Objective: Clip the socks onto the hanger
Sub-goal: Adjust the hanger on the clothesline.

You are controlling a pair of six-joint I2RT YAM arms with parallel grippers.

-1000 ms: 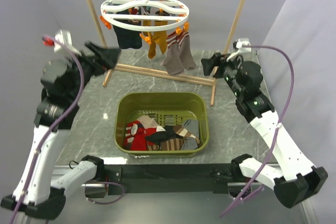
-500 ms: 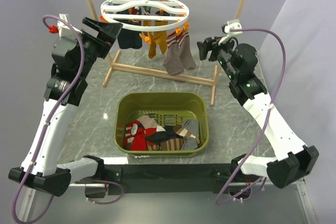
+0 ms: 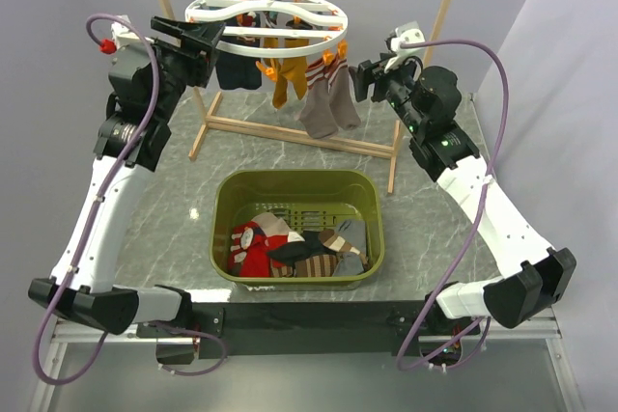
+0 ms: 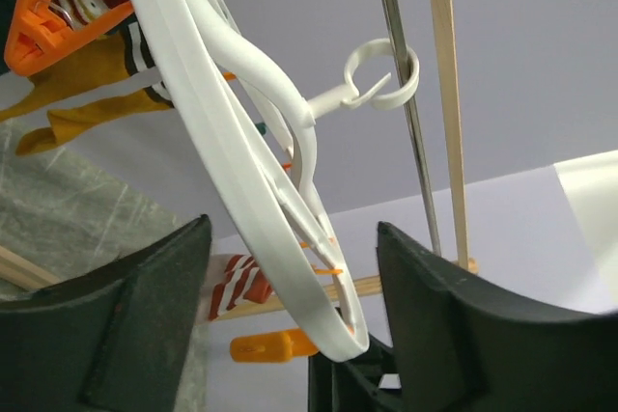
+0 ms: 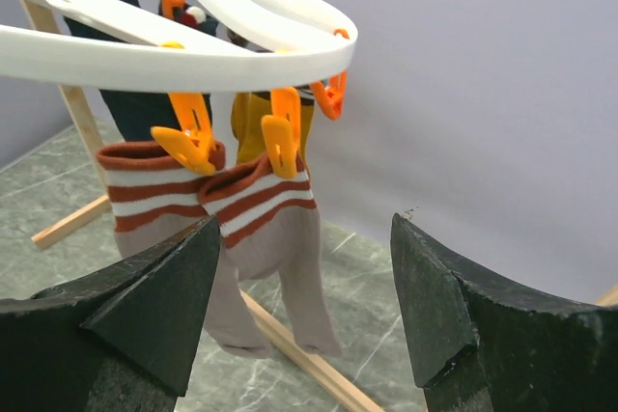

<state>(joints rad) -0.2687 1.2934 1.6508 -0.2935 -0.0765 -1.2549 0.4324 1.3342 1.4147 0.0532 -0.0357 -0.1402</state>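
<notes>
On the rod (image 4: 425,190), white ring hanger (image 5: 145,65), orange clips (image 5: 280,142)

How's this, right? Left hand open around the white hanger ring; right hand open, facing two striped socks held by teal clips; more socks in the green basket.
No: the clips on the striped socks are orange, not teal; the right wrist view shows it. The rest holds: left hand open around the hanger ring, right hand open facing those socks, more socks in the green basket.
</notes>
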